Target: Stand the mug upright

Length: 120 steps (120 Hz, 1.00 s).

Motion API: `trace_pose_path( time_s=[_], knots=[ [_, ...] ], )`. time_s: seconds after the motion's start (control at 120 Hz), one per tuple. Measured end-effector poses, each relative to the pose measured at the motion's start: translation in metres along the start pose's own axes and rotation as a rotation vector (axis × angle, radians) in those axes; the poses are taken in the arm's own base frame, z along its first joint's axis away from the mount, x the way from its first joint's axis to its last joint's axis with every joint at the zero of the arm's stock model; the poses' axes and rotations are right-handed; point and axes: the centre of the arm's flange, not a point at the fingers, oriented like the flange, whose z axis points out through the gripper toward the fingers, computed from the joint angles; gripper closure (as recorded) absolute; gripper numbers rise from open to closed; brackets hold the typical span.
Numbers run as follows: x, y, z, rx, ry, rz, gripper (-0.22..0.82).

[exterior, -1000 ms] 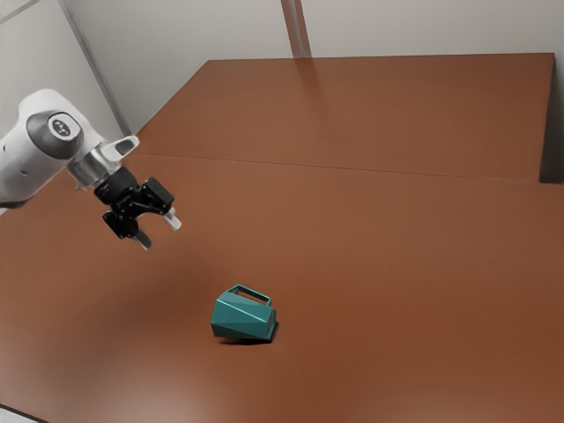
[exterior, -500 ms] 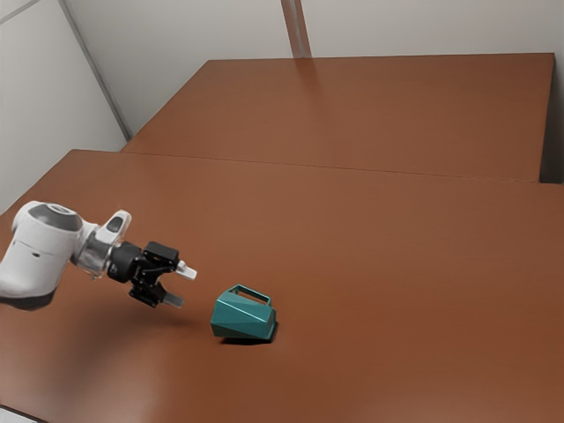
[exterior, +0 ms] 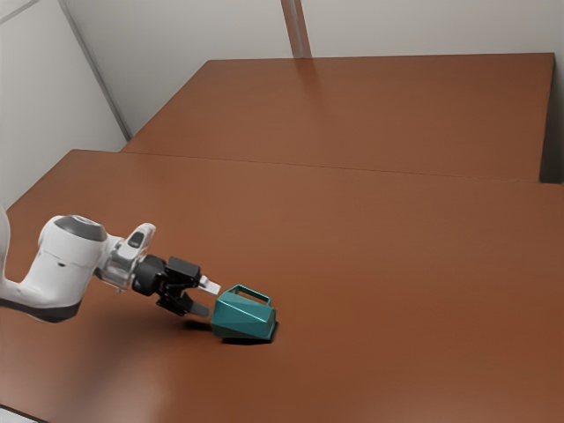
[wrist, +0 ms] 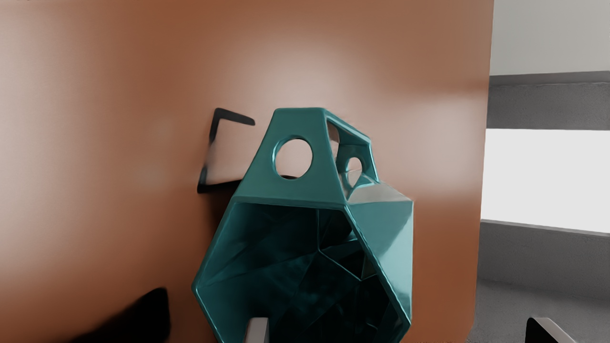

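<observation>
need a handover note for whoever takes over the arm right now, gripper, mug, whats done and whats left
Gripper: open, at the mug's mouth. In the wrist view one finger lies across the opening, the other out past the mug's side; whether the first is inside, I can't tell.
Mug: on its side on the table, mouth toward the gripper, handle on the upper side.
Done: arm brought to the mug; no grip on it.
Left: grip it, turn it upright, let go. Probably check first that the jaws straddle one wall.

Brn tbl [exterior: 397, 264], lt-gray wall [exterior: 423, 26] w/ brn strip [exterior: 297, 26].
</observation>
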Motion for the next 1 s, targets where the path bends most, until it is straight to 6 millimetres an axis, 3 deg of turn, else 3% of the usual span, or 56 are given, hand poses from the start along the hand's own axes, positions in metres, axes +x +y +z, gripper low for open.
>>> trace_pose_path(
  time_s=[0.475,0.733,0.792,0.917,1.0],
  knots=[
    [0.007,0.010,0.060,-0.039,-0.015,0.039,0.02],
    [0.014,0.025,0.076,-0.040,-0.026,0.097,0.03],
    [0.015,0.025,0.075,-0.041,-0.020,0.100,0.12],
    [0.017,0.020,0.066,-0.038,0.003,0.093,0.44],
    [0.018,0.016,0.059,-0.036,0.020,0.085,0.57]
  ],
)
